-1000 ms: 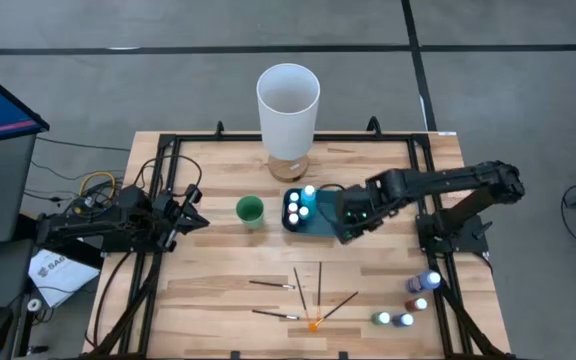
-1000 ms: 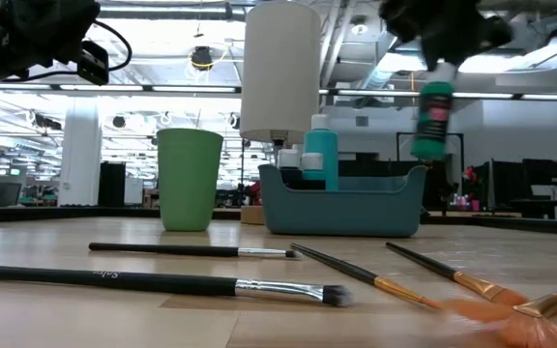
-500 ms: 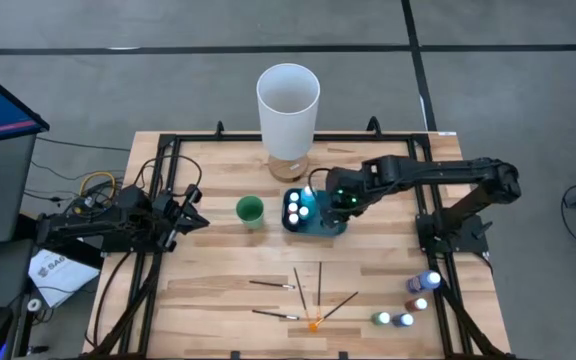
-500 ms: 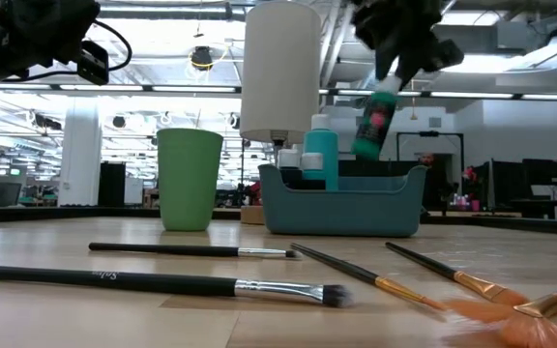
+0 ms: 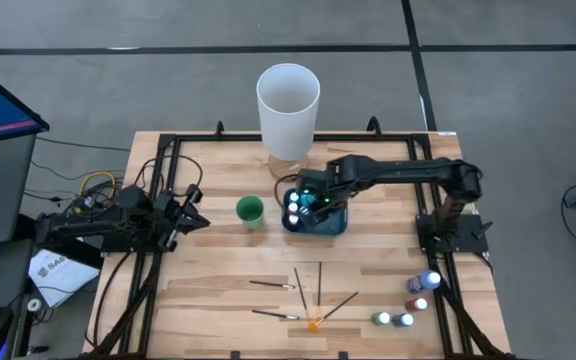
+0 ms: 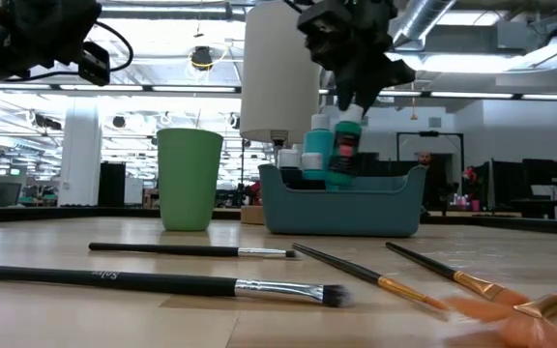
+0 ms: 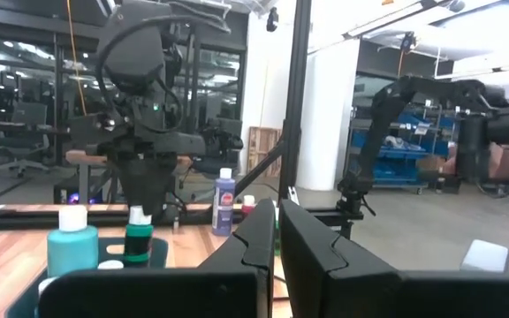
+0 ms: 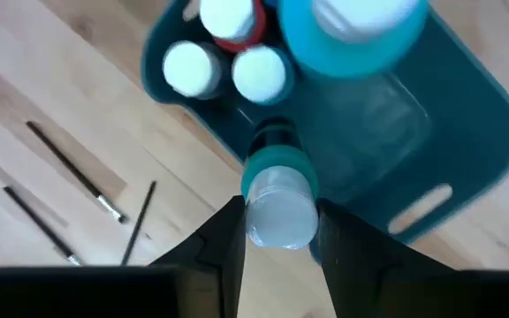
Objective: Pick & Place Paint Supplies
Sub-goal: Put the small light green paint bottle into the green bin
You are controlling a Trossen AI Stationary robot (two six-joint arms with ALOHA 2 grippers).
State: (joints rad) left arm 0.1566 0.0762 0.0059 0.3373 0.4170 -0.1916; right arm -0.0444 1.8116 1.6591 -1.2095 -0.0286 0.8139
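Observation:
My right gripper (image 5: 314,199) is over the blue bin (image 5: 334,222), shut on a green paint bottle (image 6: 343,155) with a pale cap. The bin holds a large teal bottle (image 8: 353,35) and small white-capped bottles (image 8: 259,74). Several loose bottles (image 5: 418,298) stand on the table near its near right corner. Thin dark brushes (image 5: 298,291) lie flat on the near middle, three orange-tipped (image 5: 314,323). My left gripper (image 5: 194,208) waits shut at the table's left side and touches nothing. My right gripper pinches the green bottle at its cap end (image 8: 279,201) between the two fingers (image 8: 230,231), coming from above and pointing down. The bottle hangs below the fingers, slightly tilted. Its lower end (image 6: 339,179) dips behind the bin's wall; whether it rests on the floor is hidden.
A tall white cylinder (image 5: 288,105) stands just beyond the bin toward the far edge. A small green cup (image 5: 250,209) stands to the bin's left. Black frame rails (image 5: 430,175) run along the table's sides. Bare wood lies between the bin and the brushes.
My right gripper has carried the green bottle toward the table's left, from beside the bin's right end to above the bin, and then down. The bottle tipped on the way, and its lower end now sits below the bin's rim.

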